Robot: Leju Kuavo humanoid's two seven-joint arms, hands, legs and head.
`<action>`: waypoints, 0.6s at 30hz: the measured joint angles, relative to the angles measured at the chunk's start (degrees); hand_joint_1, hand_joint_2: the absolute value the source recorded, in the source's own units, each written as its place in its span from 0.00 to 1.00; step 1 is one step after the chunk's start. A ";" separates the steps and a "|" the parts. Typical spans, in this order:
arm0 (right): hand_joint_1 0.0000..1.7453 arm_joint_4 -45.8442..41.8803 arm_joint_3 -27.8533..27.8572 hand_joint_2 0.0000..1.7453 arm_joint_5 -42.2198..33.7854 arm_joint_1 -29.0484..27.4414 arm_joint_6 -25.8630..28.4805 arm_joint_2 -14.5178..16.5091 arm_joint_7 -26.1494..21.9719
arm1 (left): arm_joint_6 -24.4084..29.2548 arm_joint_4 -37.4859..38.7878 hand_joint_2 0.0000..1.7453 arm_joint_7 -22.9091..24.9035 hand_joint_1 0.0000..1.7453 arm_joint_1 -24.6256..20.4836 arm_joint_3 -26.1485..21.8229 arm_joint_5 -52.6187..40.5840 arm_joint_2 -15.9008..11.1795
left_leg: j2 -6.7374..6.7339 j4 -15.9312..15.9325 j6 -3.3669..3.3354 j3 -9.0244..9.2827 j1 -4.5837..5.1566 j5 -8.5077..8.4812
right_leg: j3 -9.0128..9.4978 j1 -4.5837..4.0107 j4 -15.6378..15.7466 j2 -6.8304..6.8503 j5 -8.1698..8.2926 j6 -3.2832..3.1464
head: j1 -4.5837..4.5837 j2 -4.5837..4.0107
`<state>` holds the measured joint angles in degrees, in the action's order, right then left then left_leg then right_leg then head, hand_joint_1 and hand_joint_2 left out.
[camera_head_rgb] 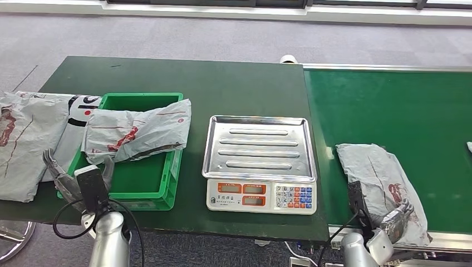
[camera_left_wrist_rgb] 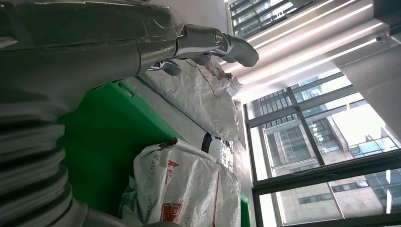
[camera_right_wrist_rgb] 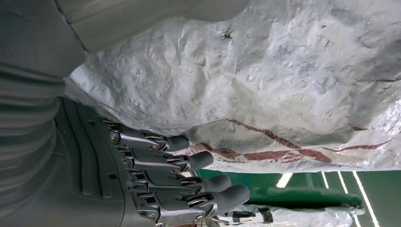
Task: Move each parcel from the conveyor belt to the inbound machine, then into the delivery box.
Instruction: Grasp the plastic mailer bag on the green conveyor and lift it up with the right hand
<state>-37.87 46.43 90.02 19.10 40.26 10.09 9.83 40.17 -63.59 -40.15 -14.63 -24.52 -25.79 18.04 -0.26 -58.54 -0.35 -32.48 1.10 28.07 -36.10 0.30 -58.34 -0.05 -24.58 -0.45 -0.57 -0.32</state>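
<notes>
A grey parcel (camera_head_rgb: 378, 172) with red print lies on the green conveyor belt (camera_head_rgb: 401, 105) at the right, its near end over the belt's front edge. My right hand (camera_head_rgb: 394, 221) is at that near end. In the right wrist view its fingers (camera_right_wrist_rgb: 189, 182) lie stretched out against the parcel (camera_right_wrist_rgb: 265, 80), which bulges between them and the thumb; no closed grip shows. The scale (camera_head_rgb: 259, 147) in the middle has a bare steel pan. Another parcel (camera_head_rgb: 139, 130) lies across the green box (camera_head_rgb: 144, 192). My left hand (camera_head_rgb: 72, 178) hovers with fingers apart at the box's front left corner, holding nothing.
More grey parcels (camera_head_rgb: 28, 133) lie on the dark green table left of the box. The scale's keypad and displays (camera_head_rgb: 261, 196) face the front edge. The left wrist view shows the box wall (camera_left_wrist_rgb: 104, 127) and the parcel (camera_left_wrist_rgb: 189, 189) in it.
</notes>
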 joint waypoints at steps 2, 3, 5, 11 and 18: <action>0.00 0.45 -1.06 1.00 -0.01 -0.15 0.00 -0.36 0.56 | 0.00 0.25 1.00 0.01 0.00 0.02 0.00 -0.04 -0.01 | 0.00 0.00 0.00 0.00 0.00 0.00 | 0.00 0.00 0.00 0.00 0.00 0.00 | 0.00 0.01; 0.00 0.68 -1.45 1.00 0.00 -0.18 0.00 -0.50 0.79 | 0.00 0.36 1.00 0.01 0.00 0.03 0.00 -0.07 -0.01 | 0.00 0.00 0.00 0.00 0.00 0.00 | 0.00 0.00 0.00 0.00 0.00 0.00 | 0.00 0.01; 0.00 1.11 -2.06 1.00 0.00 -0.20 0.00 -0.72 1.22 | 0.00 0.58 1.00 0.00 0.00 0.05 0.00 -0.12 -0.01 | 0.00 0.00 0.00 0.00 0.00 0.00 | 0.00 0.00 0.00 0.00 0.00 0.00 | 0.01 0.00; 0.00 2.10 -3.09 1.00 0.00 -0.21 0.00 -1.17 1.80 | 0.00 0.80 1.00 0.00 0.00 0.11 -0.13 0.02 -0.03 | 0.00 0.00 0.00 0.00 0.00 0.00 | 0.01 0.00 0.00 0.00 0.00 0.00 | 0.00 0.00; 0.00 2.83 -3.66 1.00 0.00 -0.20 0.00 -1.46 1.97 | 0.00 0.74 1.00 -0.01 0.00 0.17 -0.22 0.52 -0.03 | 0.01 0.00 0.00 -0.01 0.00 0.00 | 0.01 0.00 0.00 0.01 0.00 0.00 | 0.01 0.00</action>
<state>-35.04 42.77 90.03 18.91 40.26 8.63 11.80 40.17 -62.86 -40.15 -14.47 -24.74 -25.27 18.01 -0.24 -58.54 -0.35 -32.48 1.10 28.06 -36.09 0.31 -58.34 -0.04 -24.58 -0.45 -0.57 -0.32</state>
